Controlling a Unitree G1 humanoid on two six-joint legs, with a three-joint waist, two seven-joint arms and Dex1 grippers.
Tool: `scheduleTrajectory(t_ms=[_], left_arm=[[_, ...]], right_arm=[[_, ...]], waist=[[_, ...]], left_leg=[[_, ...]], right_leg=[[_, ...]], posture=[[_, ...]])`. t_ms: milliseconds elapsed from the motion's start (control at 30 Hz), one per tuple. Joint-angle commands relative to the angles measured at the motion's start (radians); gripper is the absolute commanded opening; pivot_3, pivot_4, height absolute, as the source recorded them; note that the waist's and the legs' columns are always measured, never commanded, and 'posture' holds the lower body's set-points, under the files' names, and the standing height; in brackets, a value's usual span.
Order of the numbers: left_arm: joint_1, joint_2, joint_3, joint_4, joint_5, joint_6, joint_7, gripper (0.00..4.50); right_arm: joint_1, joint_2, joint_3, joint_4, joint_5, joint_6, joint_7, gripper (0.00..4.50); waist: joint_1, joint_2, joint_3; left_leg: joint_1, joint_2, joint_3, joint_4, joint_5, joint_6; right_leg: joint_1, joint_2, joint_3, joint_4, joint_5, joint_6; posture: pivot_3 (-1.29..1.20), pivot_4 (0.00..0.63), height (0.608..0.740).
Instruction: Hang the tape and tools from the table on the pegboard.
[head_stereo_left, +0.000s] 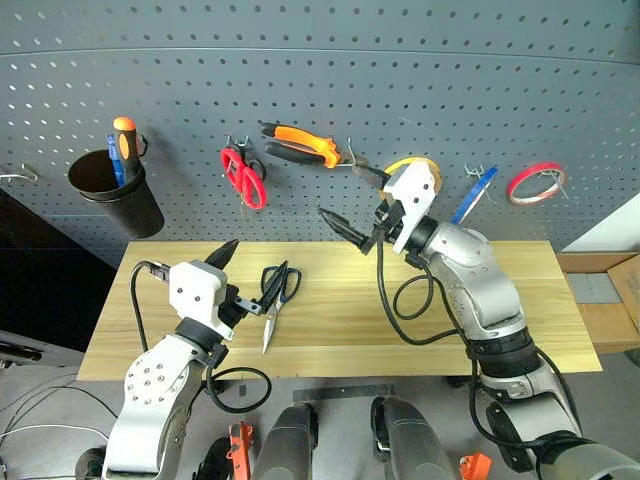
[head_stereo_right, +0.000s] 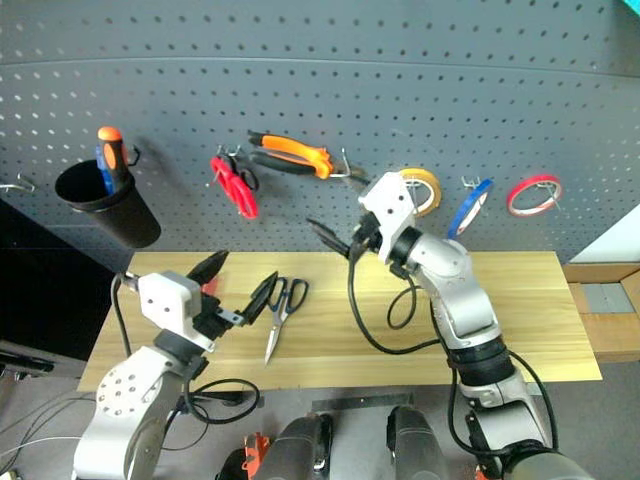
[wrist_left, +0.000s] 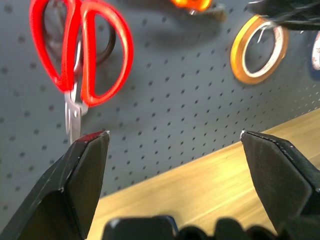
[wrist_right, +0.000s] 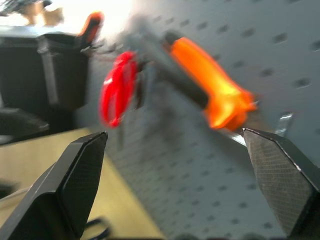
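Pegboard (head_stereo_left: 400, 60) fills the upper half of the head views, dark grey with rows of small holes. Blue tape (head_stereo_left: 474, 194) hangs on it right of centre, seen nearly edge-on, so its hole is hard to read. Pliers (head_stereo_left: 300, 145) with orange-and-black handles hang upper centre; their jaw end is partly hidden behind the right gripper (head_stereo_left: 355, 225). In the right wrist view they are smeared by blur.

Dark-handled scissors (head_stereo_left: 276, 296) lie flat on the table (head_stereo_left: 520, 300), lower centre-left, blades pointing toward the near edge. In the right eye view, one finger of the left gripper (head_stereo_left: 240, 275) partly overlaps their handles.

Both grippers are spread wide with nothing between the fingers. Left one hangs over the table, just left of the scissors. Right one sits mid-frame in front of the board, below the pliers.

Yellow roll (head_stereo_left: 415, 165) is half covered by the right wrist. Red roll (head_stereo_left: 534, 184) hangs far right. Red scissors (head_stereo_left: 245, 178) hang left of the pliers. Black cup (head_stereo_left: 115, 195) at upper left holds an orange-handled screwdriver (head_stereo_left: 125, 140), shaft hidden inside.
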Motion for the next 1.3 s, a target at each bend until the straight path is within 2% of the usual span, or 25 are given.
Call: scheduleTrajectory(t_ms=[33, 100, 167, 233, 300, 400, 500, 733, 867, 1133, 1300], left_arm=[[0.043, -0.001, 0.052, 0.001, -0.024, 0.037, 0.019, 4.5], [0.057, 0.017, 0.045, 0.014, -0.016, 0.148, 0.04, 4.5], [0.057, 0.022, 0.039, 0.039, 0.003, 0.234, 0.07, 4.5], [0.047, 0.024, 0.032, 0.062, 0.034, 0.278, 0.101, 4.5], [0.012, 0.006, 0.027, 0.083, 0.014, 0.402, 0.136, 4.5], [-0.084, -0.012, -0.009, 0.134, 0.038, 0.553, 0.194, 4.5], [-0.15, -0.012, -0.029, 0.173, 0.037, 0.632, 0.199, 4.5], [-0.245, -0.011, -0.133, 0.271, 0.085, 0.707, 0.201, 4.5], [-0.295, -0.047, -0.155, 0.333, 0.112, 0.72, 0.236, 4.5], [-0.414, -0.121, -0.165, 0.54, 0.152, 0.701, 0.277, 4.5], [-0.428, -0.144, -0.154, 0.582, 0.154, 0.738, 0.276, 4.5]], right_arm=[[0.082, -0.15, 0.01, -0.165, 0.17, 0.221, 0.18, 4.47], [0.127, -0.235, 0.016, -0.209, 0.224, 0.31, 0.233, 4.47], [0.164, -0.278, 0.049, -0.212, 0.201, 0.313, 0.246, 4.47], [0.173, -0.262, 0.065, -0.191, 0.167, 0.294, 0.208, 4.47], [0.177, -0.199, 0.064, -0.142, 0.145, 0.289, 0.136, 4.47], [0.174, -0.136, 0.097, -0.075, 0.062, 0.24, 0.055, 4.47], [0.177, -0.099, 0.095, -0.057, 0.04, 0.229, 0.023, 4.47], [0.189, -0.094, 0.098, -0.056, 0.028, 0.22, 0.031, 4.47], [0.194, -0.095, 0.095, -0.057, 0.026, 0.222, 0.031, 4.47], [0.195, -0.085, 0.094, -0.054, 0.026, 0.22, 0.026, 4.47], [0.191, -0.083, 0.086, -0.053, 0.023, 0.22, 0.023, 4.47]], waist=[[0.006, 0.0, 0.0], [0.009, 0.0, 0.0], [0.01, 0.0, 0.0], [0.004, 0.0, 0.0], [-0.001, -0.001, 0.0], [0.0, -0.001, 0.0], [0.003, -0.001, 0.0], [0.003, -0.001, 0.0], [0.001, -0.001, 0.0], [0.002, -0.001, 0.0], [-0.001, -0.001, 0.0]], left_leg=[[0.0, 0.0, -0.001, 0.0, 0.0, 0.001], [-0.001, 0.0, -0.001, 0.0, -0.001, 0.002], [-0.001, 0.0, -0.001, 0.0, -0.001, 0.003], [-0.001, 0.0, -0.001, 0.0, -0.002, 0.003], [0.0, 0.0, 0.0, 0.0, -0.001, 0.003], [0.001, 0.001, -0.001, 0.001, 0.0, 0.003], [0.001, 0.0, -0.001, 0.001, 0.0, 0.002], [0.0, 0.0, -0.001, 0.0, 0.002, -0.002], [0.0, 0.0, -0.001, 0.0, 0.002, -0.001], [0.0, -0.001, -0.001, 0.001, 0.0, 0.001], [0.0, -0.001, 0.0, 0.001, 0.002, -0.001]], right_leg=[[0.001, 0.0, -0.001, -0.001, 0.0, 0.0], [0.002, 0.0, -0.001, -0.004, 0.0, 0.0], [0.002, 0.0, -0.001, -0.004, 0.0, 0.0], [0.002, 0.0, -0.001, -0.003, 0.0, 0.0], [0.002, 0.0, -0.001, -0.001, 0.0, 0.0], [0.002, 0.0, -0.002, 0.002, 0.0, 0.0], [0.002, 0.0, -0.002, 0.001, 0.0, 0.0], [0.001, 0.0, -0.001, 0.0, 0.0, 0.0], [0.001, 0.0, 0.0, 0.0, 0.0, 0.0], [0.001, 0.0, -0.001, 0.0, 0.0, 0.0], [0.001, 0.0, -0.001, 0.0, 0.0, 0.0]], posture=[[0.07, 0.264, 0.74], [0.07, 0.266, 0.74], [0.06, 0.268, 0.74], [0.06, 0.271, 0.74], [0.06, 0.273, 0.74], [0.06, 0.277, 0.74], [0.06, 0.275, 0.74], [0.05, 0.276, 0.74], [0.05, 0.279, 0.74], [0.05, 0.281, 0.74], [0.04, 0.278, 0.74]])
